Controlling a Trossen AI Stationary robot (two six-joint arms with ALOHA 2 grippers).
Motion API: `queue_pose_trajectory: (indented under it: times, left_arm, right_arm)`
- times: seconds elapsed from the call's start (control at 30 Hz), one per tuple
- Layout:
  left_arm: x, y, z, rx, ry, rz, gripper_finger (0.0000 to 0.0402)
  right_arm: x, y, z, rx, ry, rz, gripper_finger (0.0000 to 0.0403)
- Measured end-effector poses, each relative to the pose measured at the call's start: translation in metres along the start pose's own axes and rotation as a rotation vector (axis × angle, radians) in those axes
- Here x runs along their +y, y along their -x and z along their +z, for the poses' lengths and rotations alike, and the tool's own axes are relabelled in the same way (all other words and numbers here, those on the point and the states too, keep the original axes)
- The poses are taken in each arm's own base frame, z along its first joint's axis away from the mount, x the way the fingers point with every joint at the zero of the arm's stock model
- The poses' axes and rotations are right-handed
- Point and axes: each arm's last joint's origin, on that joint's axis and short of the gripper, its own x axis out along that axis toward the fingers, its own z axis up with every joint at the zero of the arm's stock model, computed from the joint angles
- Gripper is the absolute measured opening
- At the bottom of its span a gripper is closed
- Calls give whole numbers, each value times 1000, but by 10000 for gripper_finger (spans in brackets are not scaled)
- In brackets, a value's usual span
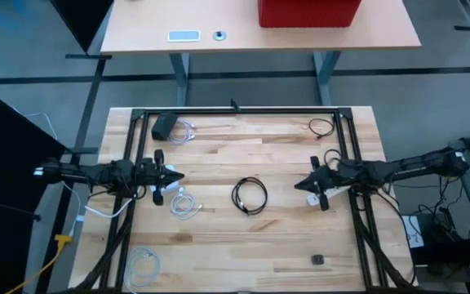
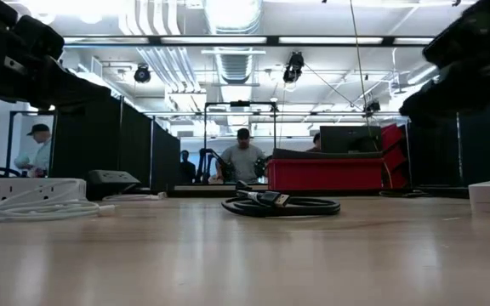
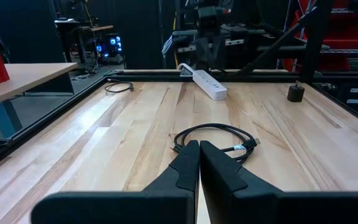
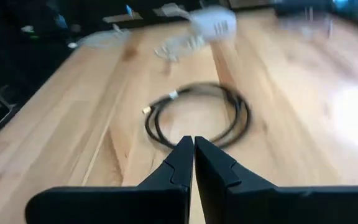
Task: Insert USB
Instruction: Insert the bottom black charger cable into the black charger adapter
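A black USB cable (image 1: pixel 250 196) lies coiled on the middle of the wooden table; it also shows in the low view (image 2: pixel 279 204), the left wrist view (image 3: pixel 219 140) and the right wrist view (image 4: pixel 197 118). My left gripper (image 1: pixel 179 175) hovers to the left of the coil, shut and holding nothing (image 3: pixel 199 149). My right gripper (image 1: pixel 299 186) hovers to its right, also shut and holding nothing (image 4: pixel 193 146). One white power strip (image 1: pixel 160 194) lies below my left gripper. Another power strip (image 3: pixel 209 84) lies under my right arm.
A white cable (image 1: pixel 186 204) lies beside the left power strip, and another white cable (image 1: pixel 144 263) lies near the front left. A black adapter (image 1: pixel 166 126) sits at the far left, a thin black cable (image 1: pixel 322 126) at the far right, and a small black block (image 1: pixel 317 260) at the near right. A black frame (image 1: pixel 235 112) borders the table.
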Motion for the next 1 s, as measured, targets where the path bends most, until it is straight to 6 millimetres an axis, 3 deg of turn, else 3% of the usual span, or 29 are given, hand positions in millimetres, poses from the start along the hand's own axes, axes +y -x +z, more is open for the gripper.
queue_pose_trajectory:
  times: [0.17,0.33,0.5,0.57,0.77,1.0]
  left_arm:
    - [0,0,0,0,0,0,0]
    - [0,0,0,0,0,0,0]
    - [0,0,0,0,0,0,0]
    - [0,0,0,0,0,0,0]
    - [0,0,0,0,0,0,0]
    - [0,0,0,0,0,0,0]
  right_arm:
    - [8,-29,34,97,-40,41,0]
    - [20,-71,77,115,9,97,0]
    - [28,-112,122,85,-316,91,0]
    - [31,-126,135,101,-366,99,0]
    - [40,-160,143,348,-290,302,0]
    - [30,-185,116,734,-456,94,0]
